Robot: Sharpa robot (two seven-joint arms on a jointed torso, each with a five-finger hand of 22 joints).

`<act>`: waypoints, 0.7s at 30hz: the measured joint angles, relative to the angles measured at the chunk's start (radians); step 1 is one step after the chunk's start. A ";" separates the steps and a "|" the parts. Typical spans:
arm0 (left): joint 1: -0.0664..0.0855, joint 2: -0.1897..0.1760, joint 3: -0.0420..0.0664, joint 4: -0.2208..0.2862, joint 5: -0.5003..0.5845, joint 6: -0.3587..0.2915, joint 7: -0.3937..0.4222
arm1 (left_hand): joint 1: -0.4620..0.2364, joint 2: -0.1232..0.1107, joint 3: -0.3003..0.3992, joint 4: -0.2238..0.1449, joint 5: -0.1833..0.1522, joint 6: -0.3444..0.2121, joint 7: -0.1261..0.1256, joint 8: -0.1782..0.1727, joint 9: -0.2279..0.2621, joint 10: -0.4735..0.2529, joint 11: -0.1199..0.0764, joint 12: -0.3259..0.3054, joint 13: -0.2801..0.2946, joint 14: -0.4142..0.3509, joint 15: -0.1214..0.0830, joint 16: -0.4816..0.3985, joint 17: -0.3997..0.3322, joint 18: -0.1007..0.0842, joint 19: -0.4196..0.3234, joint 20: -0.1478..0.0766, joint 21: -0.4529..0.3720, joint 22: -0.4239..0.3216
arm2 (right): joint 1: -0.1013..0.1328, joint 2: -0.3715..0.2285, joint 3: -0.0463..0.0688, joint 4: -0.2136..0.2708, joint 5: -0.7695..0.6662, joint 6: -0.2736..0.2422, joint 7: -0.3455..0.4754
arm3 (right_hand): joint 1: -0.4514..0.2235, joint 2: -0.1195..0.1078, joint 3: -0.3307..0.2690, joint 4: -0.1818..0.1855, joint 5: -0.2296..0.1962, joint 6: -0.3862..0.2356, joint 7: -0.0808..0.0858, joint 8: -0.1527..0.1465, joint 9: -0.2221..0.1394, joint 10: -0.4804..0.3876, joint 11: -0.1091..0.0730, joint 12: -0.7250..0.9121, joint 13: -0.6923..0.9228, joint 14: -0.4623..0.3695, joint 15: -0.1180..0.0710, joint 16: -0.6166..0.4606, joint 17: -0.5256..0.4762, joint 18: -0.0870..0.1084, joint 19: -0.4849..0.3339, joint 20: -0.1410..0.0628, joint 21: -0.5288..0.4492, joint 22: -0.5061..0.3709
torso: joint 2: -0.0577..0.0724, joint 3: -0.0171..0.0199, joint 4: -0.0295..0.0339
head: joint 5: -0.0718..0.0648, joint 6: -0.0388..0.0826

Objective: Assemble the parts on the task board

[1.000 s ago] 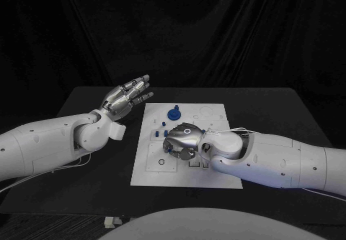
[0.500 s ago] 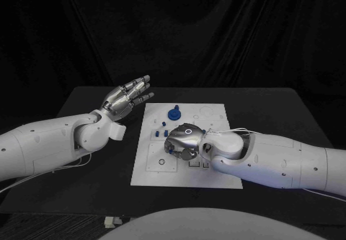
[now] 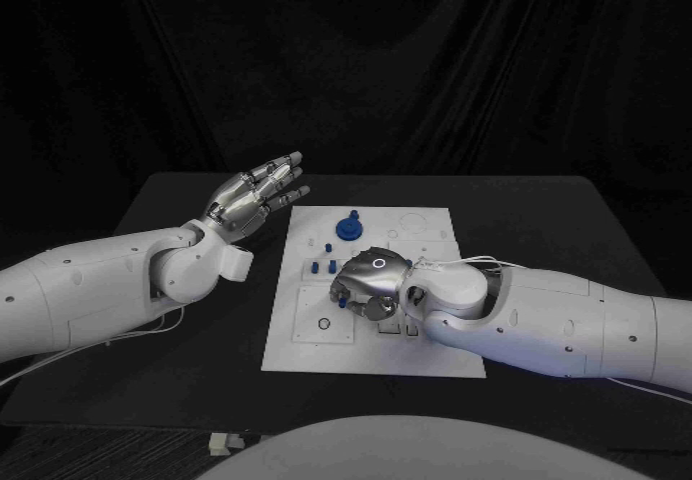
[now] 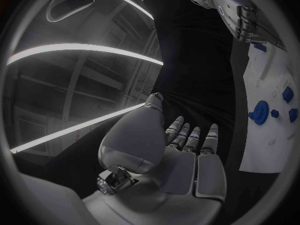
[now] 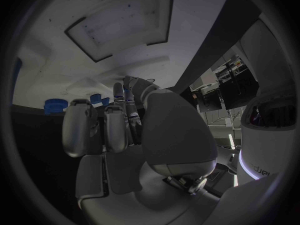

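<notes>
Left hand (image 3: 257,196) hangs off the task board's (image 3: 433,350) left edge, fingers spread, holding nothing, bare black table (image 3: 173,200) around it. Right hand (image 3: 368,283) sits mid-board, fingers curled down; can't tell what they're pinching. Blue parts (image 3: 346,228) lie just beyond its fingertips.

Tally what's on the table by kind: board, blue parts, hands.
Task board: 1
Blue parts: 7 in sight; more may be hidden
Hands: 2 (left hand, right hand)
Total: 10
</notes>
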 measured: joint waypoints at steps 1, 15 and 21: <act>0.000 0.000 0.000 0.000 0.000 0.000 0.000 | 0.000 0.000 0.000 0.000 0.000 0.000 0.000 0.000 0.000 0.000 0.000 0.000 0.000 0.000 0.000 0.000 0.000 0.000 0.000 0.000 0.000 0.000 | 0.000 0.000 0.000 0.000 0.000 0.002 -0.001 | -0.007 -0.007 0.002 0.002 -0.008 -0.017 -0.006 -0.009 -0.004 -0.014 0.003 -0.006 -0.002 0.000 0.000 0.000 0.000 0.000 0.000 0.000 -0.004 0.000 | 0.000 0.0000 0.0000 | 0.000 0.000; -0.001 0.001 0.000 -0.004 0.000 0.005 0.000 | 0.004 0.004 0.000 0.000 0.000 0.007 0.000 0.004 0.001 0.000 0.000 0.000 0.000 0.000 0.000 0.000 0.000 0.000 0.000 0.000 0.000 0.000 | -0.001 -0.005 0.000 -0.002 0.000 0.012 -0.017 | -0.023 -0.023 -0.064 0.030 -0.080 -0.187 -0.079 -0.055 -0.085 -0.171 0.012 -0.057 -0.025 0.000 0.000 -0.015 -0.013 0.002 -0.004 0.004 -0.042 0.000 | 0.000 0.0000 0.0001 | 0.001 0.000; -0.001 -0.001 0.000 -0.003 0.000 0.006 0.000 | 0.004 0.004 0.000 0.000 0.000 0.007 0.000 0.004 0.001 0.000 0.000 0.000 0.000 0.000 0.000 0.000 0.000 0.000 0.000 0.000 0.000 0.000 | 0.001 -0.038 0.000 0.011 -0.002 -0.008 -0.029 | -0.007 -0.016 -0.144 0.062 -0.111 -0.199 -0.085 -0.055 -0.117 -0.275 0.013 -0.082 -0.044 0.000 0.000 -0.024 -0.026 0.016 -0.014 0.004 -0.066 0.000 | 0.000 0.0000 0.0003 | 0.005 0.000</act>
